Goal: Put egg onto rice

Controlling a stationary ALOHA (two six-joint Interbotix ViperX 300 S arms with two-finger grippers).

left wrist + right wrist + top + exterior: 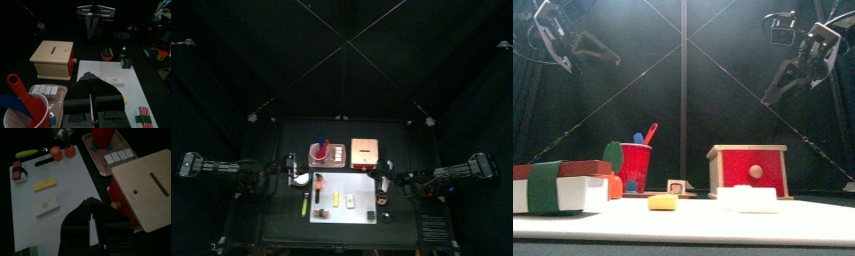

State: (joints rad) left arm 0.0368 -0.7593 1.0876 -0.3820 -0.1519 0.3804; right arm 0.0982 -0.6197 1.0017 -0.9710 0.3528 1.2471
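Observation:
The egg (45,184) is a small yellow block lying on the white board (67,223). It also shows in the front view (663,201) and, partly behind my jaws, in the left wrist view (125,99). The rice (47,206) is a white block next to it, also in the front view (748,199). My left gripper (89,76) is shut and empty above the board's left edge. My right gripper (89,203) is shut and empty above the board's right side, a short way from the rice. Both arms hang high in the front view.
A wooden box with a red front (748,168) and a red cup with utensils (635,165) stand behind the board. A white block with a reddish-brown top and green band (560,185) sits at the left. A yellow-green stick (27,153) lies just left of the board, and orange pieces (58,153) lie at its left edge.

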